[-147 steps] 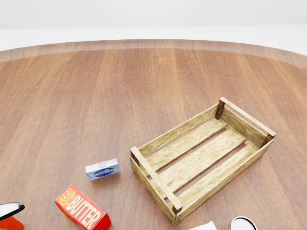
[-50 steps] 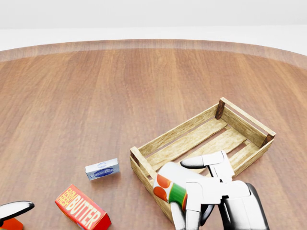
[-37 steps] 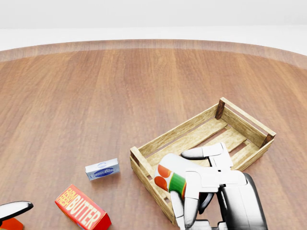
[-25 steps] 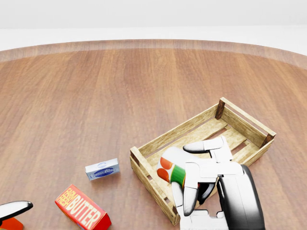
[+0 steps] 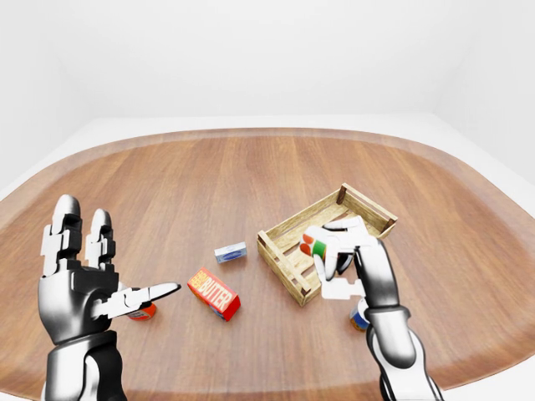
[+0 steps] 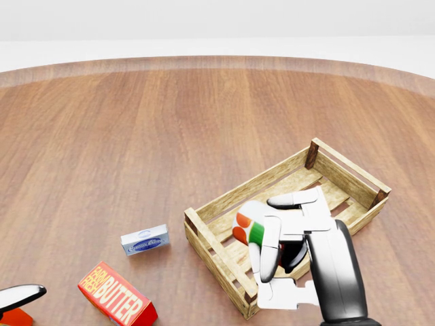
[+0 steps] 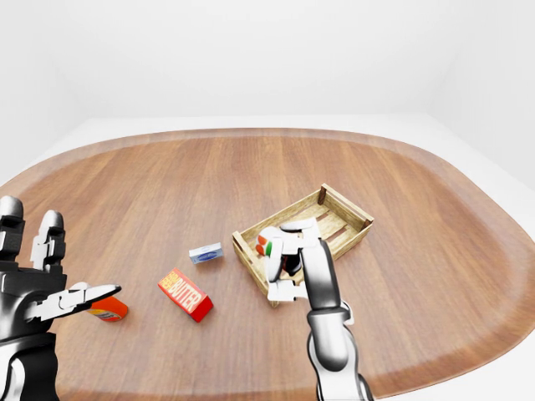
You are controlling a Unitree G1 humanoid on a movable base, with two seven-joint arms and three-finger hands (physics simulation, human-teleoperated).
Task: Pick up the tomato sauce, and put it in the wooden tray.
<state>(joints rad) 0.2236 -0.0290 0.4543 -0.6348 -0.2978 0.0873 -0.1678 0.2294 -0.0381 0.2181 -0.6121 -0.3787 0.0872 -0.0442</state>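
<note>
Spanning the whole head view, a round wooden worktop [image 6: 136,136] carries a slatted wooden tray [image 6: 346,173] at lower right. Above its lower-left end the right hand [image 6: 282,227] grips the tomato sauce [image 6: 246,224], fingers closed round it. Released here, it might strike the rim and tumble outside. The left hand [image 5: 79,288] hangs spread open, empty.

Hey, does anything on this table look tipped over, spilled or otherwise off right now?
Nothing spilled or damaged. The tomato sauce is tilted only because the right hand holds it over the tray. The butter box and the small blue box lie flat.
</note>
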